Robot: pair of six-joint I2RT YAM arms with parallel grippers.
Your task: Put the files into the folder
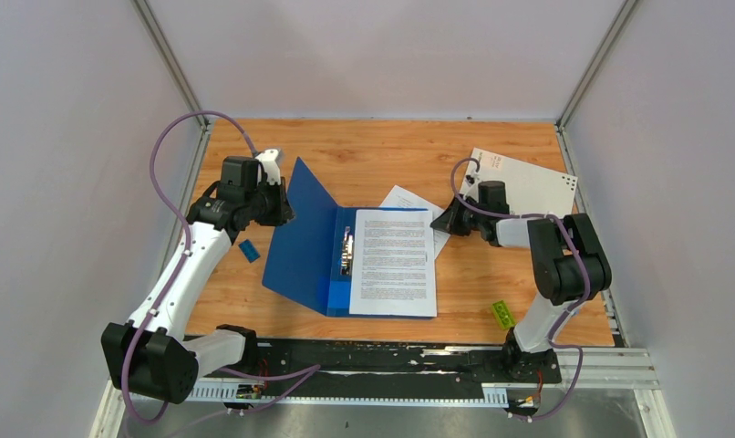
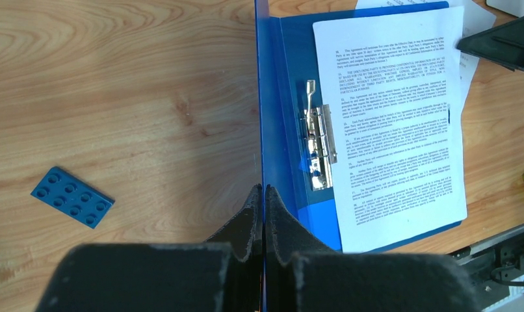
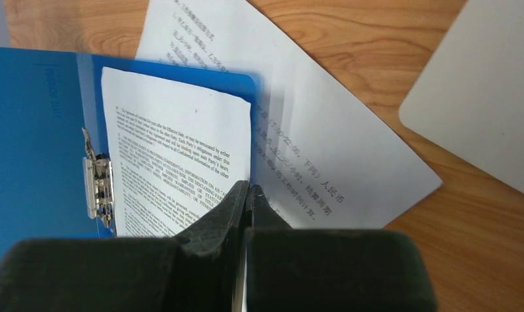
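Note:
The blue folder point(image 1: 302, 242) lies open on the table, its front cover raised upright. My left gripper point(image 1: 282, 208) is shut on that cover's top edge, which runs edge-on between the fingers in the left wrist view point(image 2: 264, 188). One printed sheet point(image 1: 393, 263) lies on the folder's back half, right of the metal clip point(image 2: 318, 146). My right gripper point(image 1: 439, 222) is shut on this sheet's right edge point(image 3: 248, 185). A second sheet point(image 3: 331, 136), with Chinese print, lies slanted on the table, partly under the folder's far right corner point(image 1: 408, 201).
A stiff pale grey cover point(image 1: 523, 185) lies at the back right, behind my right arm. A blue studded plate point(image 1: 249, 250) lies left of the folder. A green brick point(image 1: 502, 314) sits near the front right. Enclosure walls stand on three sides.

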